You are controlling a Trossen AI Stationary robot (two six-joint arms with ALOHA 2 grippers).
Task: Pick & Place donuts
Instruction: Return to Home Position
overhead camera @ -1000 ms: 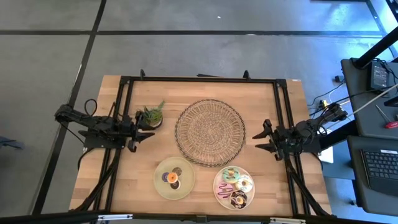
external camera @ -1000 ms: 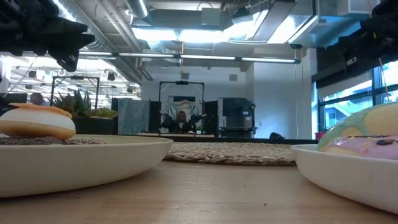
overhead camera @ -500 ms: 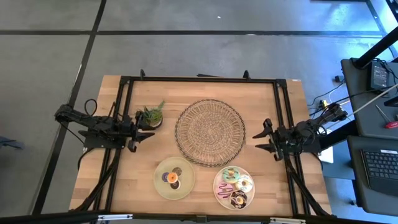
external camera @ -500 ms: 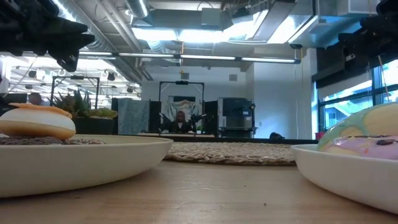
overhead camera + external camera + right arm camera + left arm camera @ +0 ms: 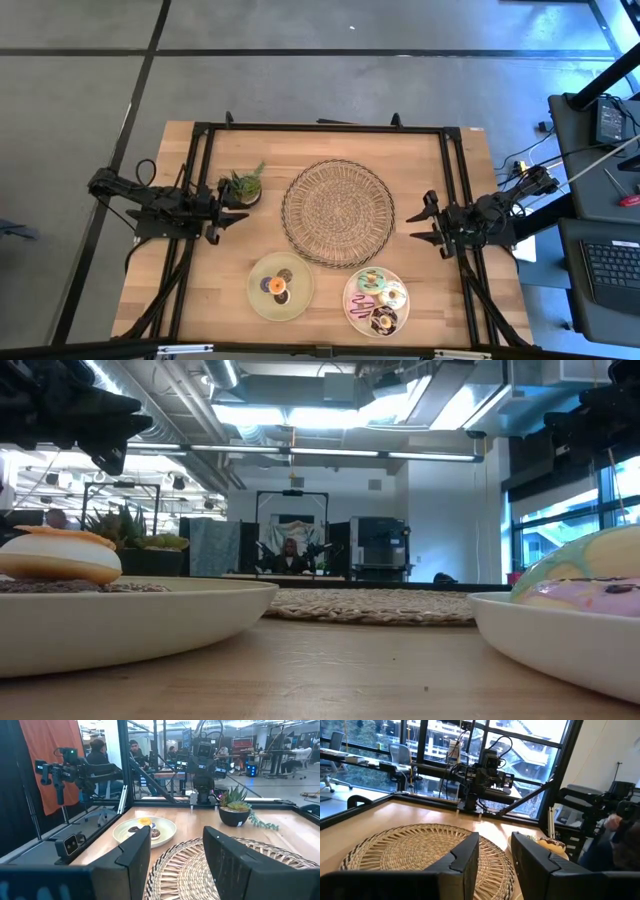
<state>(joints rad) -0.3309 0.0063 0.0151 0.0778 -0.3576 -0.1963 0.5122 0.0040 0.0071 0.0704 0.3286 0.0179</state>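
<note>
Four small donuts, one orange (image 5: 278, 287), one purple and two brown (image 5: 286, 276), lie on a pale green plate (image 5: 258, 300) near the table's near edge. Several larger donuts, green, white and brown (image 5: 378, 295), lie on a pink plate (image 5: 352, 290) to its right. In the low view the orange donut (image 5: 60, 556) and a pink-iced one (image 5: 590, 585) show close up. My left gripper (image 5: 240, 210) hovers open at the table's left, beside the potted plant. My right gripper (image 5: 412, 226) hovers open at the table's right. Both point at the round woven mat (image 5: 338, 212), touching nothing.
A small potted plant (image 5: 244, 186) stands just beyond my left gripper. The woven mat (image 5: 420, 850) fills the table's middle between both arms. A black frame runs around the table's edges (image 5: 320, 127). People sit beyond the table in the right wrist view (image 5: 97, 752).
</note>
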